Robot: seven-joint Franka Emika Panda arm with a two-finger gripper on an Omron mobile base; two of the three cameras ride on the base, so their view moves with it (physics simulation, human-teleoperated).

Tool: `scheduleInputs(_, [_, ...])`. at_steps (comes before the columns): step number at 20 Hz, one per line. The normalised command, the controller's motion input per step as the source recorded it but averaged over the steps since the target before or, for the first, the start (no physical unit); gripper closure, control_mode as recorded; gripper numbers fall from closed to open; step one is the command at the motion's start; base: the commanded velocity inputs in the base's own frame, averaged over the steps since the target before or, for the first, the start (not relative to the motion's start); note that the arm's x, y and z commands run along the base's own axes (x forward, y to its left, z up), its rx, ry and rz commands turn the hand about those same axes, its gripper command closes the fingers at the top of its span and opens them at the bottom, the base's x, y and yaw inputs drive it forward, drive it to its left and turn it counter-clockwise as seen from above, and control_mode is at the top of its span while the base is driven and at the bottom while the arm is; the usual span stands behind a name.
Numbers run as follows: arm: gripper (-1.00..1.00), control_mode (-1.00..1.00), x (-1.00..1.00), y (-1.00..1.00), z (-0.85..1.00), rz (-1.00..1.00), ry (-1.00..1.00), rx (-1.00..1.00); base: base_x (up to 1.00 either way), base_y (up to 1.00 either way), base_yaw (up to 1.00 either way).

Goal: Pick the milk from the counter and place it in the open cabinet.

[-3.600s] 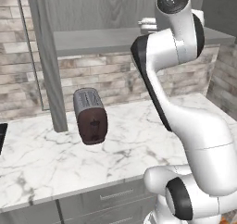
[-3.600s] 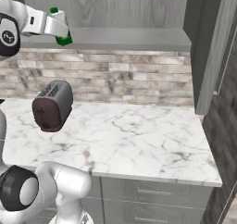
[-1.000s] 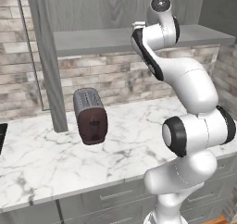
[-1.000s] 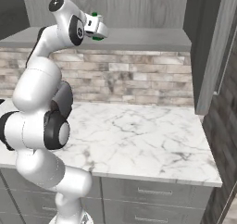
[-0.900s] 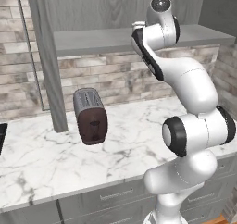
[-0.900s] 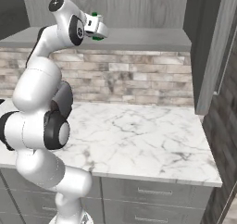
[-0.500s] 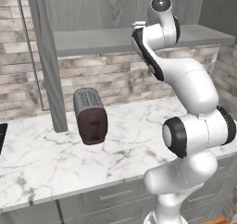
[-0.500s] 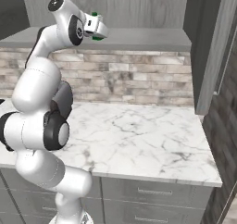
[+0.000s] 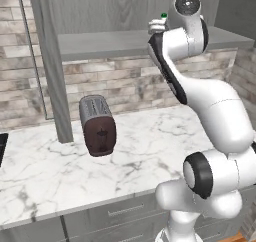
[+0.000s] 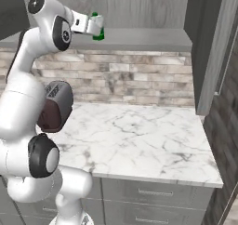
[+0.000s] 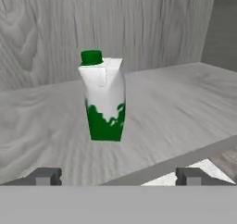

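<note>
One small white milk carton with a green lower band and cap stands upright on the flat grey wood-grain cabinet shelf, apparently delivered, since the end effector sits just short of it, fingers spread and empty.

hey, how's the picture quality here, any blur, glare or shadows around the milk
Hand view: the milk stands upright on the cabinet shelf, soft-edged and slightly blurry, no glare, barely a shadow beneath it, and the claw is open in front of it. Right base view: even flat lighting, the carton small but readable. Left base view: the carton mostly hidden behind the arm, the toaster front dark.
</note>
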Motion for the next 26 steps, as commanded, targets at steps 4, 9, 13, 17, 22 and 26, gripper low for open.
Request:
scheduleInputs(4, [-1.00,-1.00,-1.00,0.16,0.09,0.15,-0.40,-0.01,0.00,0.00,0.00])
scheduleInputs(9, [-1.00,-1.00,-1.00,0.00,0.30,0.03,-0.15,0.01,0.00,0.00,0.00])
scheduleInputs(13, [-1.00,-1.00,-1.00,0.00,0.31,0.09,0.33,0.00,0.00,0.00,0.00])
scheduleInputs(17, [-1.00,-1.00,-1.00,0.00,0.10,0.09,0.23,0.00,0.00,0.00,0.00])
scheduleInputs(22, [-1.00,-1.00,-1.00,0.00,-0.02,0.07,0.26,0.00,0.00,0.00,0.00])
scheduleInputs(26, [-1.00,-1.00,-1.00,0.00,-0.03,0.00,0.26,0.00,0.00,0.00,0.00])
